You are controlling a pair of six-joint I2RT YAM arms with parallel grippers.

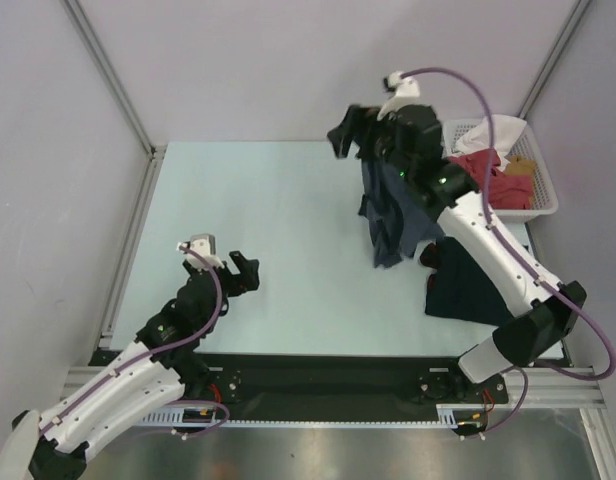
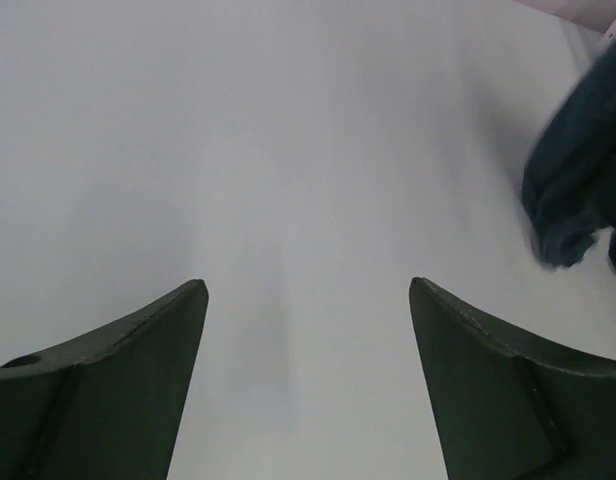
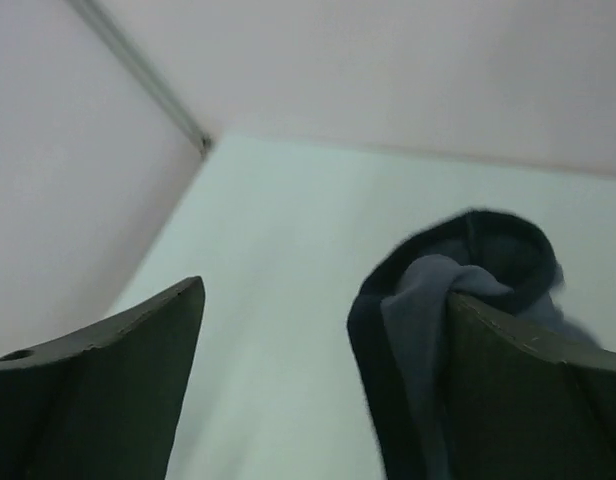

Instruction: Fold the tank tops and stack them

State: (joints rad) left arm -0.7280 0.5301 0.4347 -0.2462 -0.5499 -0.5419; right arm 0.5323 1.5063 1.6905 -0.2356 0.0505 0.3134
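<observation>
The left arm [image 1: 128, 375] lies low, reaching forward from its base at the near left with the elbow bent and the wrist angled toward the middle. The left pincer [image 1: 244, 272] has its jaws spread wide with nothing between them. The right arm [image 1: 493, 245] stretches up and far forward, its white forearm slanting toward the back. The right pincer [image 1: 354, 130] is held high, pointing left, its jaws wide apart.

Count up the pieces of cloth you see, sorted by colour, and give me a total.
Slate-blue tank top: 1
Dark navy tank top: 1
Red garment: 1
White garment: 1
Tan piece, kind unclear: 1
Total: 5
</observation>
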